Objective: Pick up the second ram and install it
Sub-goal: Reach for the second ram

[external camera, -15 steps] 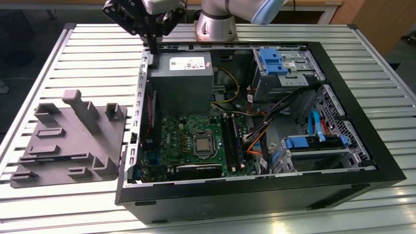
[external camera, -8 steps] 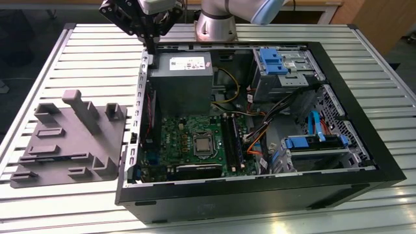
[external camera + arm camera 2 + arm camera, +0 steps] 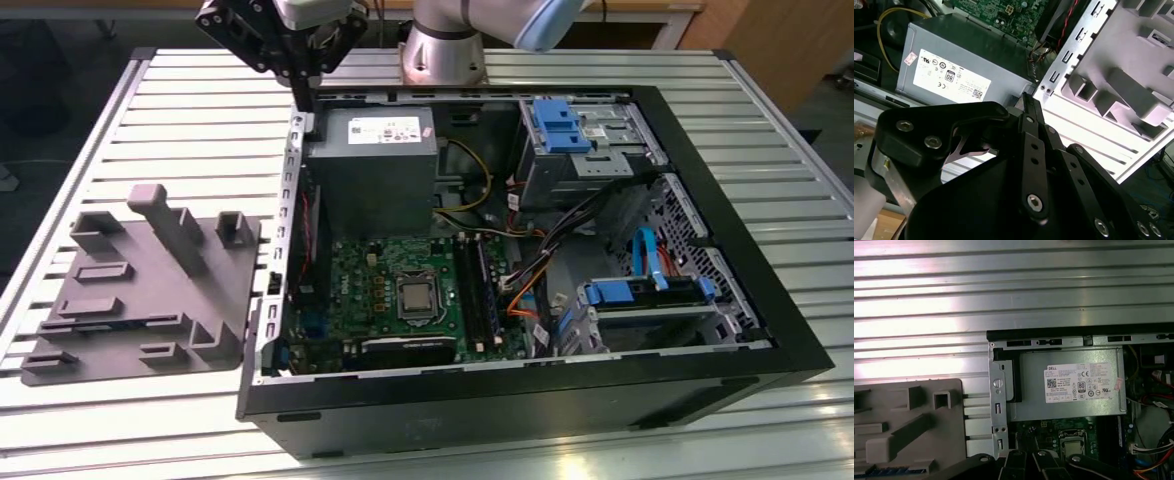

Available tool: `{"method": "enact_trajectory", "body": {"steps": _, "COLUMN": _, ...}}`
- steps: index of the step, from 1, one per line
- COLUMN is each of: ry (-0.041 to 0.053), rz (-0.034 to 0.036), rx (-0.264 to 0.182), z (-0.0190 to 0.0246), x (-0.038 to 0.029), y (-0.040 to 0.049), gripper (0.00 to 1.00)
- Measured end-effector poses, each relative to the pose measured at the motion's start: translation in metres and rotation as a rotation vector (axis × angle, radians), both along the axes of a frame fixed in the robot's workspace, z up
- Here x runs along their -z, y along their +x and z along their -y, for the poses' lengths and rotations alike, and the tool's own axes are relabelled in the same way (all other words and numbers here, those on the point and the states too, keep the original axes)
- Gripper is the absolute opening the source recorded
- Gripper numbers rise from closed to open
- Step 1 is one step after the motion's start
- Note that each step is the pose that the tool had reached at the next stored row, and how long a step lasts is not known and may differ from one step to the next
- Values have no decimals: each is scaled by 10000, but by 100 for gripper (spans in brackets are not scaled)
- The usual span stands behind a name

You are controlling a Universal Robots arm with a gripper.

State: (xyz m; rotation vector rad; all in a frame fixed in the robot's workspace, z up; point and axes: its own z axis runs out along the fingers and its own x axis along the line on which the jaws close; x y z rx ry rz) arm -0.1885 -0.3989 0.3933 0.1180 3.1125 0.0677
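Note:
A thin dark strip that looks like the second ram point(image 3: 118, 320) stands on edge in a slot of the grey holder point(image 3: 140, 250) at the exterior view's left. In the first wrist view its bluish edge point(image 3: 889, 471) shows at the holder's point(image 3: 909, 405) border. My gripper point(image 3: 306, 98) hangs high over the back left corner of the open computer case point(image 3: 747, 300), well away from the strip. The fingers meet in one narrow tip point(image 3: 1026, 100), shut, with nothing seen between them. Long black slot sockets point(image 3: 478, 285) lie on the green motherboard point(image 3: 380, 285).
The grey power supply point(image 3: 371, 165) sits just under the gripper inside the case. Blue drive brackets point(image 3: 561, 125) and loose cables point(image 3: 527, 270) crowd the case's right half. The case and holder rest on a ribbed metal table point(image 3: 187, 130).

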Motion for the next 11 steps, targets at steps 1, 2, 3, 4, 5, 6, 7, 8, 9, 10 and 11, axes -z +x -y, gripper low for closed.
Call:
{"method": "enact_trajectory", "body": {"steps": 1, "ry": 0, "rz": 0, "rx": 0, "z": 0, "x": 0, "y": -6, "gripper": 11}}
{"method": "enact_trajectory", "body": {"steps": 2, "ry": 0, "rz": 0, "rx": 0, "z": 0, "x": 0, "y": -12, "gripper": 11}}
{"method": "enact_trajectory", "body": {"steps": 3, "ry": 0, "rz": 0, "rx": 0, "z": 0, "x": 0, "y": -18, "gripper": 11}}
{"method": "enact_trajectory", "body": {"steps": 4, "ry": 0, "rz": 0, "rx": 0, "z": 0, "x": 0, "y": -23, "gripper": 11}}
{"method": "enact_trajectory", "body": {"steps": 5, "ry": 0, "rz": 0, "rx": -1, "z": 0, "x": 0, "y": -29, "gripper": 11}}
{"method": "enact_trajectory", "body": {"steps": 6, "ry": 0, "rz": 0, "rx": 0, "z": 0, "x": 0, "y": -36, "gripper": 11}}
{"method": "enact_trajectory", "body": {"steps": 7, "ry": -1, "rz": 0, "rx": 0, "z": 0, "x": 0, "y": -42, "gripper": 11}}
{"method": "enact_trajectory", "body": {"steps": 8, "ry": 0, "rz": 0, "rx": 0, "z": 0, "x": 0, "y": -48, "gripper": 11}}
{"method": "enact_trajectory", "body": {"steps": 9, "ry": -1, "rz": -1, "rx": 0, "z": 0, "x": -1, "y": -55, "gripper": 11}}
{"method": "enact_trajectory", "body": {"steps": 10, "ry": 0, "rz": 0, "rx": 0, "z": 0, "x": 0, "y": -61, "gripper": 11}}
{"method": "enact_trajectory", "body": {"steps": 11, "ry": 0, "rz": 0, "rx": -1, "z": 0, "x": 0, "y": -67, "gripper": 11}}
